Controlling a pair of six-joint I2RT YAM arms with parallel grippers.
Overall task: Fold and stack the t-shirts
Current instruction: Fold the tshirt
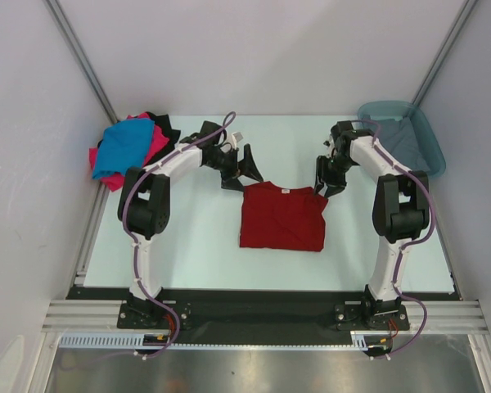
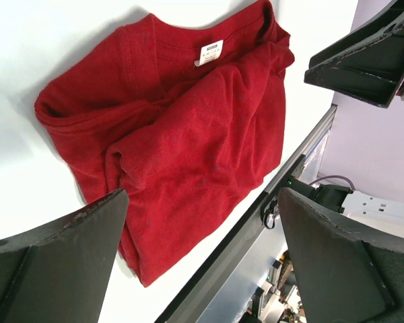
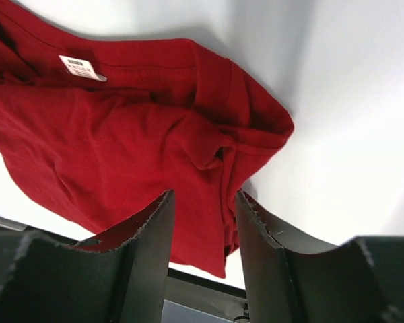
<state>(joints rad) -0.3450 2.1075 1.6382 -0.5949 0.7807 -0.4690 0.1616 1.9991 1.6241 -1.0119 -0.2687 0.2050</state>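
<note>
Red shirt (image 1: 282, 217) lies mid-table (image 1: 188, 254), partly folded: body roughly square, neck label (image 2: 211, 52) up at its 12 o'clock edge, and a rumpled sleeve bunch at its 1 o'clock corner.

L gripper (image 1: 244, 176) hovers off the shirt's 11 o'clock corner, jaws wide, holding nothing. R gripper (image 1: 327, 187) hangs over the 1 o'clock corner, jaws narrow w/ a slim gap. Cloth shows in that gap, but I can't tell if any is nipped.

Blue shirt (image 1: 123, 151), pink shirt (image 1: 155, 143) and black shirt (image 1: 165, 124) sit heaped at the table's 10 o'clock. Grey shirt (image 1: 401, 139) is in the tub (image 1: 430, 139) at 2 o'clock.

Step in hand looks like R alone tugging the rumpled 1 o'clock corner straight. To do it well:
- Pinch the top layers only, right at the corner hem.
- Keep L clear, so the rest of the shirt lies still.
- Draw the corner out w/ even tension, then lay it flat.
- Risk: too hard a tug drags the whole shirt and skews the fold.
</note>
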